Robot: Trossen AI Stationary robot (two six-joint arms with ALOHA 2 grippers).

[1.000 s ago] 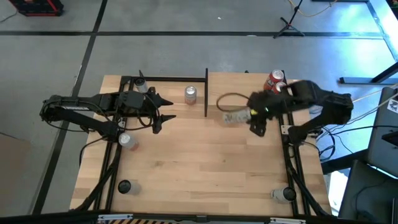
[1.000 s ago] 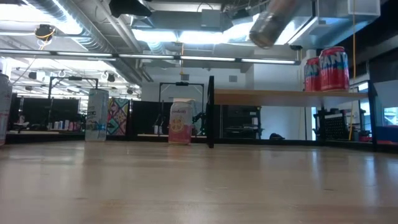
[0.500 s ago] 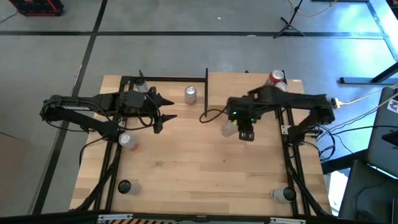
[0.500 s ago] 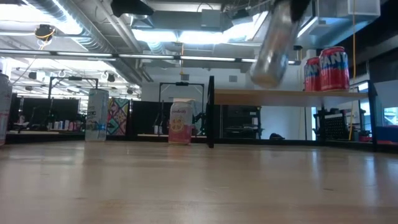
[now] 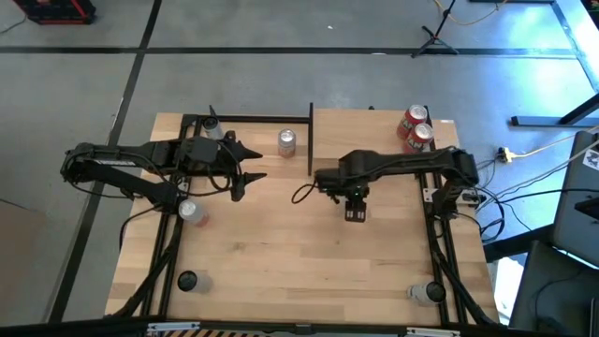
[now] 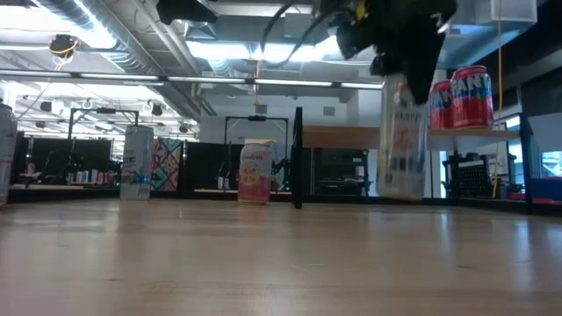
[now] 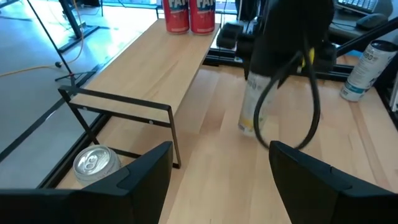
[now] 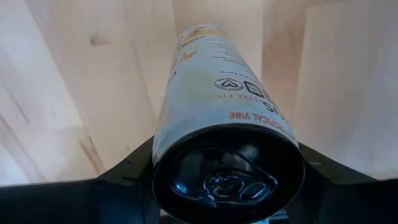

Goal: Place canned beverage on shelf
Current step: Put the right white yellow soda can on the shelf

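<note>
A tall slim pale can (image 6: 404, 140) stands upright in my right gripper (image 6: 406, 72) over the middle of the table, in front of the shelf's near edge. In the high view the right wrist (image 5: 353, 198) hides it. The shelf (image 5: 370, 140) is a pale-wood panel with black posts at the table's far right, and two red cans (image 5: 417, 128) stand on its right end. My left gripper (image 5: 251, 173) is open and empty at the table's left, level with the shelf's left post. The held can also shows in the left wrist view (image 7: 254, 106). My right gripper pinches the slim can's top end (image 8: 186, 134) between its two fingers (image 8: 134, 168), one on either side just below the lid. The fingers come from above and point down. The can hangs upright below them, its bottom (image 6: 402, 195) close above the tabletop.
A silver can (image 5: 286, 142) stands left of the shelf's post (image 5: 311, 140). More cans stand at the left: one (image 5: 213, 129) at the far side, one (image 5: 192, 212) nearer, a dark one (image 5: 187, 280) near the front. Another can (image 5: 429, 292) stands front right. A cable (image 5: 304, 192) loops beside the right wrist.
My right gripper has moved slightly toward the table's left and a little nearer, gone down, and turned from slanting down to pointing almost straight down. The slim can it holds has gone from tilted to upright and lower.
</note>
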